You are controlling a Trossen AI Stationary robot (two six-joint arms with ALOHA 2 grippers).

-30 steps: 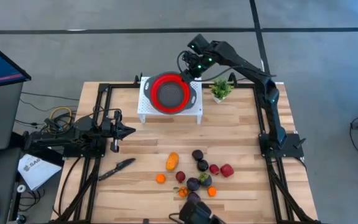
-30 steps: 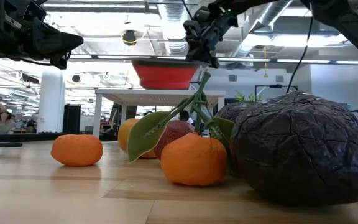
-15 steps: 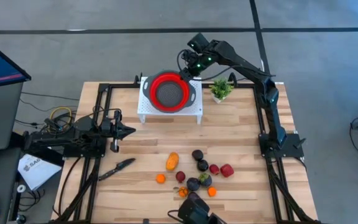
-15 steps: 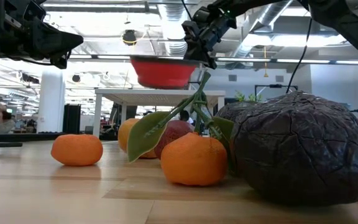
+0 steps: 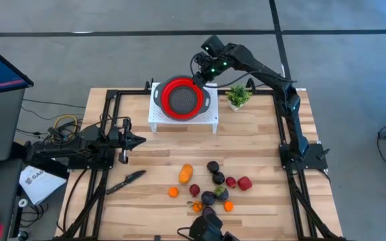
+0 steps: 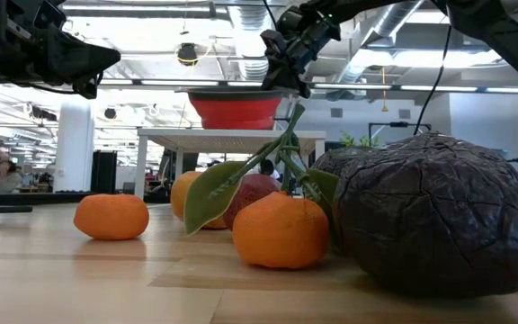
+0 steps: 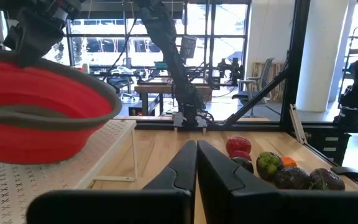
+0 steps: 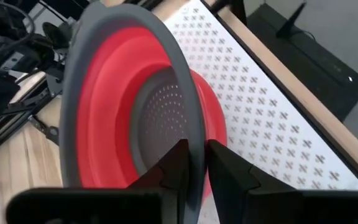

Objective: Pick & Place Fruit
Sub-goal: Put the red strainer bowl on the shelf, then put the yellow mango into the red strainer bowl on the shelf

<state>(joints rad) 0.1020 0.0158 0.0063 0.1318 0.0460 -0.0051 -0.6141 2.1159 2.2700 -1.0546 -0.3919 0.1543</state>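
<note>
From above: right arm stretched from its base at the bench's (image 5: 260,201) right edge up and across to the far side, elbow bent, right gripper (image 5: 208,73) at the far right rim of the red bowl (image 5: 182,100), jaws clamped on that grey rim. Bowl over the white perforated stand (image 5: 158,118), beside the small potted plant (image 5: 238,96). Left arm lying low along the left side, left gripper (image 5: 138,140) pointing toward the middle, jaws clenched on nothing. Black knife (image 5: 126,181) on the wood just in front of it. Fruit (image 5: 208,197) scattered at the near middle of the bench, well apart from the bowl: orange, red and dark pieces in a loose cluster.

At bench height: right gripper (image 6: 281,81) coming down from above onto the bowl's (image 6: 238,110) rim, bowl at the top of the stand (image 6: 232,137). Left gripper (image 6: 106,58) up at the left, off the wood. Oranges (image 6: 111,217) and a large dark wrinkled fruit (image 6: 434,216) close to the lens.

From the left wrist: jaws pressed together, bowl (image 7: 36,118) above the stand (image 7: 104,155), several fruit (image 7: 269,165) on the wood beyond.

From the right wrist: jaws pinching the bowl's grey rim (image 8: 185,143), perforated stand (image 8: 253,106) behind.
</note>
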